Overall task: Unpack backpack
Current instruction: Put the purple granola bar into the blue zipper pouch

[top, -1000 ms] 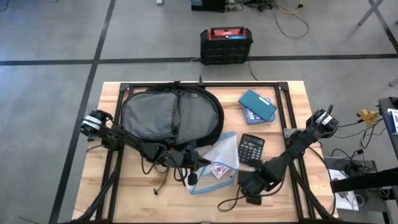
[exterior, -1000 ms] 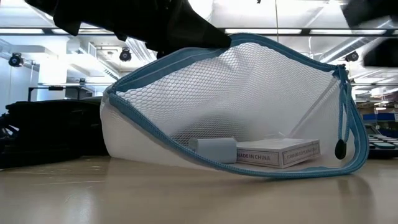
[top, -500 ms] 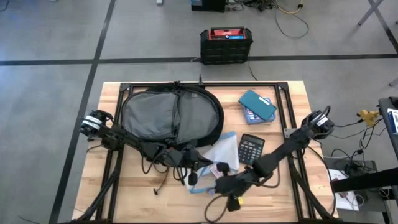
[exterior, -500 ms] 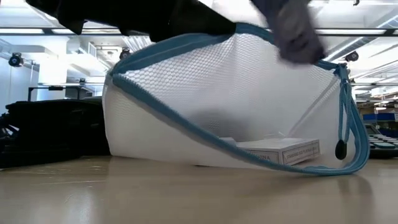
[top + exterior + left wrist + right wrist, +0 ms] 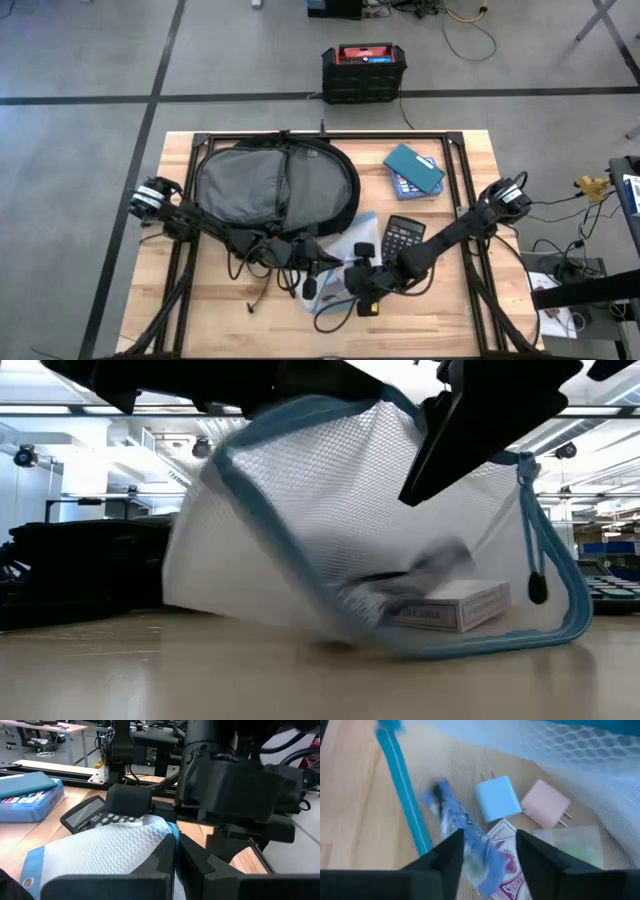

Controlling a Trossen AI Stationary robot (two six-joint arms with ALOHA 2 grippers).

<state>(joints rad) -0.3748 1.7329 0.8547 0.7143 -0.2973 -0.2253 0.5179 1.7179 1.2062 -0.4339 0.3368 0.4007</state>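
Backpack [image 5: 275, 185] lies behind the left gripper [image 5: 318, 262], well left of the right gripper [image 5: 362, 290]. Soft, floppy, likely light: grab a strap or zip rim. Left fingers clamped on mesh pouch [image 5: 380, 530] rim; right fingers apart inside pouch, over card box and wrapped item.

Bench layout: bag at the far left, loose items to its right.

The backpack [image 5: 275, 185] lies on the far-left part of the bench [image 5: 470, 150]. A mesh pouch [image 5: 352, 262] sits just to the near right of it, holding a card box [image 5: 502, 855], two plug adapters [image 5: 495, 798] and a wrapped item [image 5: 465, 840]. A calculator [image 5: 402, 238] lies right of the pouch; a box [image 5: 413, 172] lies farther back. A crate [image 5: 363, 72] stands on the floor beyond the bench.
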